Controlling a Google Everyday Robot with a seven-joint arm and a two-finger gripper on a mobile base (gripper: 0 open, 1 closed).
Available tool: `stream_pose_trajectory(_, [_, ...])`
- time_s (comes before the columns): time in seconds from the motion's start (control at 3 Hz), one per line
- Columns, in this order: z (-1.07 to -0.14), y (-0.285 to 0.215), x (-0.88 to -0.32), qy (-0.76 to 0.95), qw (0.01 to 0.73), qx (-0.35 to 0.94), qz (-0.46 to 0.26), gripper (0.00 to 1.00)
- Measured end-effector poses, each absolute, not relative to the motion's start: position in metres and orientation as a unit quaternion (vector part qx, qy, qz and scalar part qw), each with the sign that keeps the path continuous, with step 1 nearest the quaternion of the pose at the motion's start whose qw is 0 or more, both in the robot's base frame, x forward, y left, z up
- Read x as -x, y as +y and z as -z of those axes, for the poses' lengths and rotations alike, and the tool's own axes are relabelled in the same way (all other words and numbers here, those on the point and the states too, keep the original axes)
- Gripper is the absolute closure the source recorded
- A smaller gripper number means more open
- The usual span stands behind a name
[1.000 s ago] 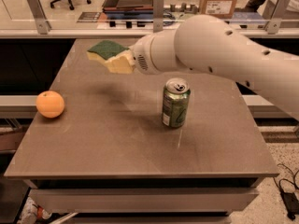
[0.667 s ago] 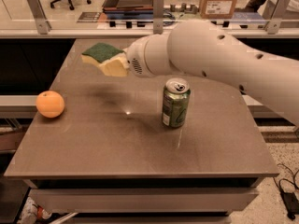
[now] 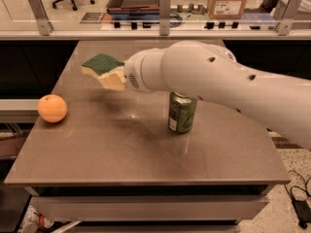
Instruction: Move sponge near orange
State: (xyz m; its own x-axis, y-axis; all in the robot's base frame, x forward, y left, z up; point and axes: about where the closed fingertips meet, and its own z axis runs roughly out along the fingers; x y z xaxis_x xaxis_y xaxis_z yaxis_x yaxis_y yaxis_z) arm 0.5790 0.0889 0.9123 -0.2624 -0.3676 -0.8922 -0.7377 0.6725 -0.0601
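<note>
Robot's gripper (image 3: 118, 79), fingers pinching one end of the sponge (image 3: 102, 68), holds it aloft over the bench (image 3: 121, 149) w/ the orange (image 3: 52, 108) well apart, down-left in view nr the edge, opposite side from the can (image 3: 181, 113).

Our jaws, gripping the sponge (image 3: 103, 65), have slid left and lower over the table (image 3: 121, 149), so the orange (image 3: 52, 108) below-left of them is nearer. Right of the jaws, our arm (image 3: 218, 81) now covers the can (image 3: 181, 116) top.
</note>
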Motion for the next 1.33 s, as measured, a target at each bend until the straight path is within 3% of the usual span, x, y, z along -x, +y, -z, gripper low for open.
stream_pose_trajectory(1.33, [-0.85,0.07,-0.569,0.809,0.474,0.298,-0.179,1.0])
